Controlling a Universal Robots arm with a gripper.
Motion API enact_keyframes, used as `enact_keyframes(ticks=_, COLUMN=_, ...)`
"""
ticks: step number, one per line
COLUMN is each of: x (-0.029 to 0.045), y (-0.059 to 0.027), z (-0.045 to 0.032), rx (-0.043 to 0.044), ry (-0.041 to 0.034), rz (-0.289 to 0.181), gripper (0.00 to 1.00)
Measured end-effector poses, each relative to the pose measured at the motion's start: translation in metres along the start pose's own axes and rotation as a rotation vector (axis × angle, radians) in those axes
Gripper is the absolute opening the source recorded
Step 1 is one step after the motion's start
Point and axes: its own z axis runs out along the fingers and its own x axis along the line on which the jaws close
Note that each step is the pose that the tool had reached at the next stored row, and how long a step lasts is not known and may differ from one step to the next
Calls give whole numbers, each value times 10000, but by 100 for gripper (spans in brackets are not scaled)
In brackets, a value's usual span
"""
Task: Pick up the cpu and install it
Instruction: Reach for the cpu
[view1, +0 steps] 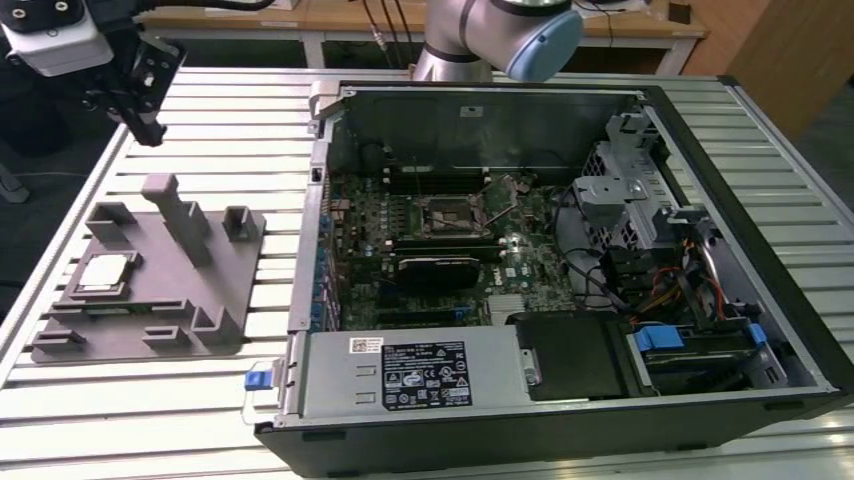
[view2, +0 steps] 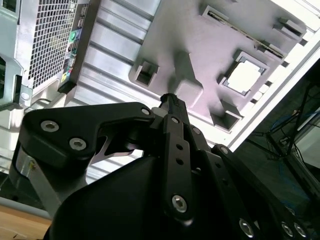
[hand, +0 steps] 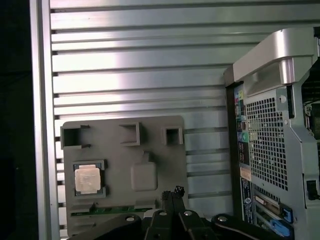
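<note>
Black gripper (hand: 172, 191); below it a plain grey tray (hand: 116, 156), a silvery cpu (hand: 89, 178) with pale rim, and a silver table (hand: 140, 65) ribbed in stripes.

Everything sits on a ribbed metal surface (view1: 227, 110), long silvery slats running side to side in the exterior view. The overhead light is fairly strong: in the first wrist view the slats (hand: 140, 60) catch it in bright glare bands. Behind the surface there's a wooden bench (view1: 347, 15) on white legs (view1: 310, 45), with a few dark cables (view1: 387, 20) hanging down in front of it. A brown wooden panel (view1: 787, 50) stands in the far corner on the exterior view's right. On the exterior view's left the floor (view1: 40, 150) looks dark. The second wrist view shows loose cables (view2: 295, 130) off the surface's edge, in shadow.
</note>
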Motion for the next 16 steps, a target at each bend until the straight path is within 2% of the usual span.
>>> enact_keyframes(ticks=16, x=290, y=-24, z=77, rx=-2, ry=0, rz=0, gripper=11)
